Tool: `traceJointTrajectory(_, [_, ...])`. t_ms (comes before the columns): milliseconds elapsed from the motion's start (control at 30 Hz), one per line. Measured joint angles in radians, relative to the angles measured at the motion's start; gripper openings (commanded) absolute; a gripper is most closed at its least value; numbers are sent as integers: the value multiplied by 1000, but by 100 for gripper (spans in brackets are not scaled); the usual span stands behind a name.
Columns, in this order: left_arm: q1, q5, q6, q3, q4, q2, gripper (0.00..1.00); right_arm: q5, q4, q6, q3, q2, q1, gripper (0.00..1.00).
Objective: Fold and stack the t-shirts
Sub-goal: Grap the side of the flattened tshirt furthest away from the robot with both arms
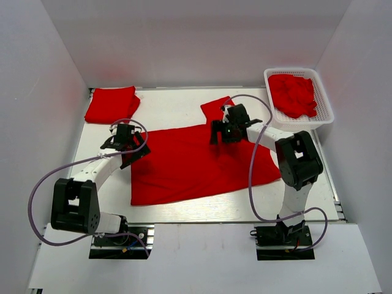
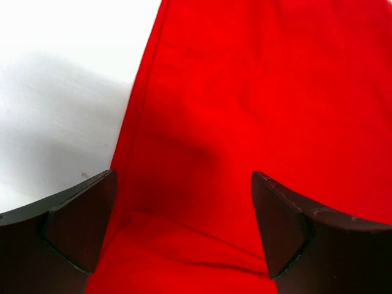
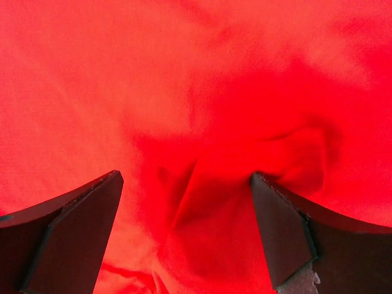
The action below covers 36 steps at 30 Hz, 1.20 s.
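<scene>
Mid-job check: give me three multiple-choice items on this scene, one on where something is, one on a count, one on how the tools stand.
1. Where does the folded t-shirt lie?
A. at the near edge by the left arm's base
B. at the far left corner of the table
C. draped over the right arm

2. How many t-shirts lie spread open on the table?
A. one
B. two
C. three

3. How do the left tool and right tool stand?
A. both shut on cloth
B. left shut, right open
C. both open, gripping nothing

Answers:
1 B, the top view shows it near the far left walls.
2 A, only the spread t-shirt lies open, in the middle.
3 C, each wrist view shows parted fingers with no cloth pinched.
</scene>
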Motion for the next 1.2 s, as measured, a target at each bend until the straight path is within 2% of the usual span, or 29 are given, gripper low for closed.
traceJointTrajectory(300, [29, -33, 11, 127, 34, 117, 100, 201, -14, -87, 312, 57, -6, 90])
traceJointTrajectory(600, [116, -50, 35, 248, 98, 308, 100, 277, -47, -123, 804, 432, -51, 90])
traceJointTrajectory(900, [152, -8, 88, 379, 209, 531, 100, 267, 70, -146, 912, 641, -125, 90])
traceJointTrajectory(1033, [153, 9, 123, 438, 258, 590, 90, 233, 125, -140, 951, 707, -153, 90])
traceJointTrajectory(1200, [147, 11, 169, 435, 283, 598, 85, 160, 153, -134, 967, 732, -178, 90])
